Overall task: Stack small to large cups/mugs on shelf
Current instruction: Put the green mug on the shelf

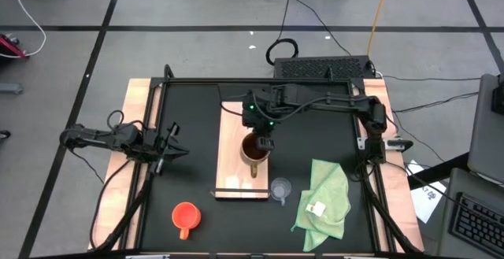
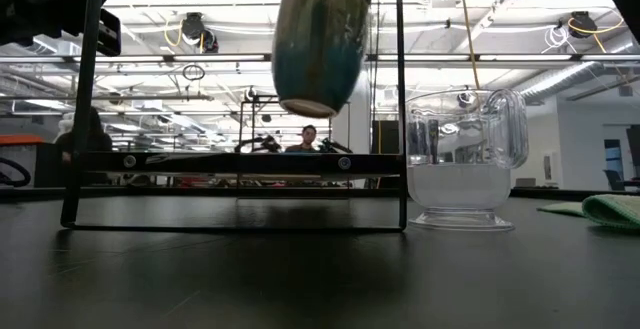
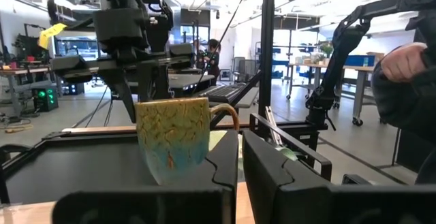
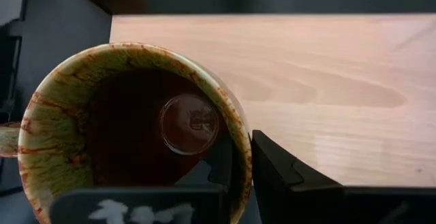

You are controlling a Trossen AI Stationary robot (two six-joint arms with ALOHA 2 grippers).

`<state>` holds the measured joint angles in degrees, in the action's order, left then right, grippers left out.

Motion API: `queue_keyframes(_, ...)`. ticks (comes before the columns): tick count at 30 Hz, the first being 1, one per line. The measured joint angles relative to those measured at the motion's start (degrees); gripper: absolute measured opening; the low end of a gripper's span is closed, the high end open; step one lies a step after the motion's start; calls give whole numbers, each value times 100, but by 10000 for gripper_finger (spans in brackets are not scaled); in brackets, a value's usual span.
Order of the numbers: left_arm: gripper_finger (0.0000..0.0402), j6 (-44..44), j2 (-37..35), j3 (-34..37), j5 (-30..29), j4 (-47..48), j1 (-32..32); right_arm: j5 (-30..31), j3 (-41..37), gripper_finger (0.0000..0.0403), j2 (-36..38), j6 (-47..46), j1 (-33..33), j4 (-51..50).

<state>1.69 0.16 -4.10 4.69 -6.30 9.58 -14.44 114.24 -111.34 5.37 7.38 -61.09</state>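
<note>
Item: brown mug, mottled green-brown glaze running to blue near the foot, handled; held clear of the shelf, hanging above its middle stretch and slightly tilted in the low view. Holder: right gripper, clenched on the mug's rim, one finger inside the wall and one outside. Contents of the mug: dark glazed interior with a pale round patch at the bottom, no liquid visible. Shelf: long light-wood board raised above the black tabletop on a black metal frame, with nothing standing on it. Small clear glass cup: upright on the tabletop just beside the shelf's near corner, apparently empty, though the low view does not settle it. Orange-red mug: upright on the tabletop, well apart from the shelf, handle toward the table's edge; empty as far as can be seen. Light green cloth: crumpled near the glass cup, not part of the stack. Left gripper: parked over the tabletop beside the shelf, closed and holding nothing. Risks, judged: a one-wall rim pinch lets the mug swing or slip, so a tilted set-down may land on the foot's edge and topple; a placement near the shelf's edge may crowd the later cups; a careless reach for the glass cup may snag the cloth.
</note>
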Motion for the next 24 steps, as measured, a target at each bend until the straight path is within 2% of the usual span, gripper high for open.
queue_keyframes(9,26,4,0,2,-2,67,-2,-233,0,21,-214,-60,-169,217)
queue_keyframes(24,26,11,-1,2,44,99,0,-229,-2,21,-583,-162,-494,604)
